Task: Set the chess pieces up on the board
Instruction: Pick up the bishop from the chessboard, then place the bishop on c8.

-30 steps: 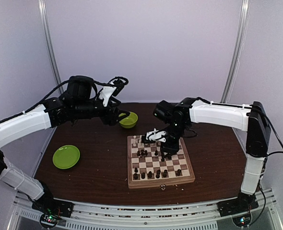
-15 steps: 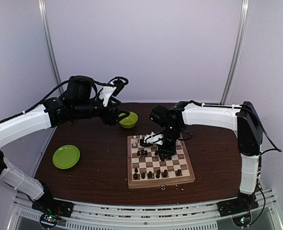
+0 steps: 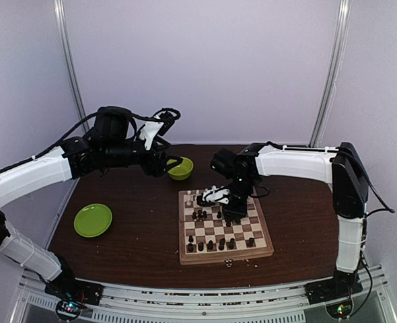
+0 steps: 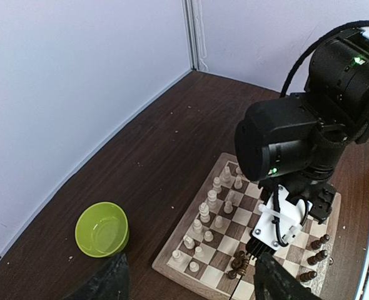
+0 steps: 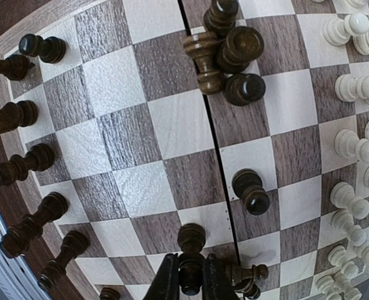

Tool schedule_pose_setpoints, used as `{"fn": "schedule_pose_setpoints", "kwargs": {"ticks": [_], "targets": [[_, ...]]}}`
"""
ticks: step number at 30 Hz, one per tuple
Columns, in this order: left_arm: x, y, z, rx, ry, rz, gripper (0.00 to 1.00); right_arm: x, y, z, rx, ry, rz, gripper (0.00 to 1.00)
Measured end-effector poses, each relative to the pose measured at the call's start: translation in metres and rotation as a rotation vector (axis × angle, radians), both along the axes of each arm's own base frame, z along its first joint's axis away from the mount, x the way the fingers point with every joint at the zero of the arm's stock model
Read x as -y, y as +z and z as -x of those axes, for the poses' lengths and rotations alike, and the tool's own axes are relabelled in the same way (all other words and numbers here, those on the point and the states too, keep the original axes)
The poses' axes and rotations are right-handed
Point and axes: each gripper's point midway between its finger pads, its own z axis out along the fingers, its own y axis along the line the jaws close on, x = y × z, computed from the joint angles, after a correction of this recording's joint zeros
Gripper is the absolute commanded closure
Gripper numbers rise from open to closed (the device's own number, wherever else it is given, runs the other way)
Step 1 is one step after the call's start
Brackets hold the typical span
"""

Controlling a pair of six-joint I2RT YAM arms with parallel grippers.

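Down over the chessboard [image 3: 215, 256], near its middle: right claw [image 5: 191, 284], fingers [image 5: 169, 281] pinched shut on a dark pawn [image 5: 191, 247] (whether lifted or resting on its square, cannot tell). Just beside that claw, to the right in its wrist view, a toppled dark piece [image 5: 247, 275]. Further ahead of it, a lone dark pawn [image 5: 250, 190], then a huddle of dark pieces [image 5: 234, 50], touching, some lying over. Off to the left of the claw, dark men [image 5: 28, 162] along the board's edge. Off to the right, cream pieces [image 5: 353, 156] in rows. Up above the desk [image 3: 138, 229], left claw [image 4: 194, 284] spread wide, holding nothing. Below it, left in its wrist view, a lime-green bowl [image 4: 102, 229]. Well apart from that claw, nearer the arm bases, a lime-green plate [image 3: 93, 220].
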Motion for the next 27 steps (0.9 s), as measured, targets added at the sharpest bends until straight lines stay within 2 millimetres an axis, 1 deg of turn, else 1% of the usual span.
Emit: {"fn": "schedule_pose_setpoints", "kwargs": {"ticks": [5, 10, 12, 15, 18, 21, 24, 27], "targets": [[0.001, -0.001, 0.0, -0.003, -0.001, -0.001, 0.3, 0.006, 0.006, 0.0, 0.006, -0.019, -0.009, 0.93], [0.001, -0.002, 0.0, -0.005, -0.005, -0.001, 0.3, 0.012, 0.035, 0.005, 0.046, -0.025, -0.06, 0.93], [0.002, -0.001, 0.0, -0.005, -0.007, 0.0, 0.3, 0.017, 0.048, 0.011, 0.062, -0.024, -0.084, 0.93], [0.002, -0.001, 0.0, -0.006, -0.008, 0.001, 0.3, 0.027, 0.059, 0.021, 0.071, -0.022, -0.103, 0.92], [0.003, 0.001, 0.0, -0.004, -0.009, 0.004, 0.3, 0.038, 0.056, 0.033, 0.057, -0.019, -0.098, 0.92], [0.003, 0.0, 0.0, -0.007, -0.01, 0.004, 0.31, 0.046, 0.044, 0.046, 0.019, -0.007, -0.081, 0.92], [0.004, -0.002, -0.001, -0.013, -0.013, 0.003, 0.31, 0.048, 0.036, 0.055, -0.02, 0.005, -0.08, 0.91], [0.006, -0.005, -0.001, -0.021, -0.016, 0.0, 0.31, 0.046, 0.031, 0.063, -0.037, 0.027, -0.08, 0.91]]}}
